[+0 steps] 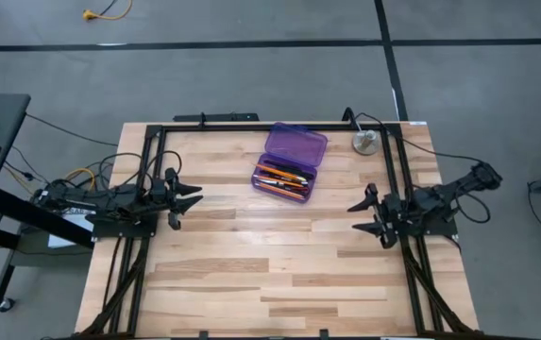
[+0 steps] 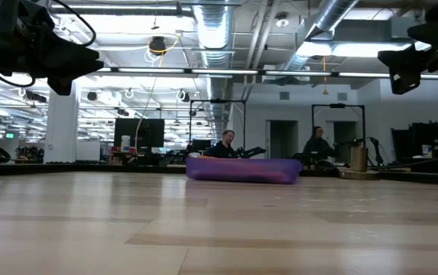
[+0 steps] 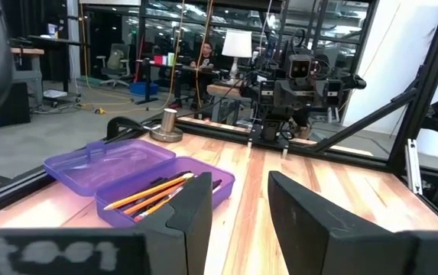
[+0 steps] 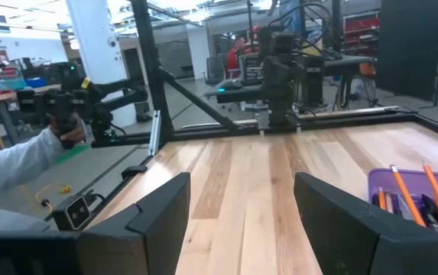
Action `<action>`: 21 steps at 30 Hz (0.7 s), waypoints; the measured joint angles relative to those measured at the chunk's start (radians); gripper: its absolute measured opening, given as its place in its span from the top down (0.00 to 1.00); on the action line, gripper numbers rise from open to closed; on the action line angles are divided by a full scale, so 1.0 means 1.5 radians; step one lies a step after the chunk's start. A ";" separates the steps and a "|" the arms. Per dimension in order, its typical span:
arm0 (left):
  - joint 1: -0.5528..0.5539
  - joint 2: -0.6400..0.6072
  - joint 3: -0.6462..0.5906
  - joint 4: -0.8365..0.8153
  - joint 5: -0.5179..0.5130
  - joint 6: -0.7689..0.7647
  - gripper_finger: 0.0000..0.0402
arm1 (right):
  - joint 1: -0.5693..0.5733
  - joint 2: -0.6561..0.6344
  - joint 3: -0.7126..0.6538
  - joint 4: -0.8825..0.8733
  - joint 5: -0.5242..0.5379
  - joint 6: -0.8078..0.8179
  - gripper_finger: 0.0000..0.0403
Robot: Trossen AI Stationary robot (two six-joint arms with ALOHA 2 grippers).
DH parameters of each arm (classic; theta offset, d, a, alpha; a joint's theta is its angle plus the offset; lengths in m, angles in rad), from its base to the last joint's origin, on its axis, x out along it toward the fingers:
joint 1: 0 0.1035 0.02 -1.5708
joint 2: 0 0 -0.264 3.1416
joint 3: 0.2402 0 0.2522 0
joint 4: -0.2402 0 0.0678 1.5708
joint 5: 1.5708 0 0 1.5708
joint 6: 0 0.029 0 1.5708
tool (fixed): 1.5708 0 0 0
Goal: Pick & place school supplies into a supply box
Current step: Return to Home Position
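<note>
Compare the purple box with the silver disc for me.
The purple box is rectangular and see-through; the silver disc is round and metal. The box lies open holding pencils; the disc holds nothing. Both sit on the far side of the table.

Nothing legible anywhere. White lettering (image 3: 50, 250) on the housing of the left gripper (image 3: 240, 185): too blurred to read.
</note>
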State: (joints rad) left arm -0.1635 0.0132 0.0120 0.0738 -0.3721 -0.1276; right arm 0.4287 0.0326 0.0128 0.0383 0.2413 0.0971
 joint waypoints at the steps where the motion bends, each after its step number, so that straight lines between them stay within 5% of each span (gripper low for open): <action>1: 0.000 0.000 0.000 0.000 0.000 0.000 0.71 | -0.004 0.000 0.000 0.000 0.000 0.000 0.43; 21: 0.000 0.000 0.000 -0.001 0.000 0.011 0.71 | -0.017 0.000 0.000 -0.001 -0.003 0.000 0.43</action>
State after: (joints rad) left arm -0.1635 0.0132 0.0120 0.0731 -0.3725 -0.1118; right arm 0.4034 0.0326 0.0128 0.0375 0.2375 0.0971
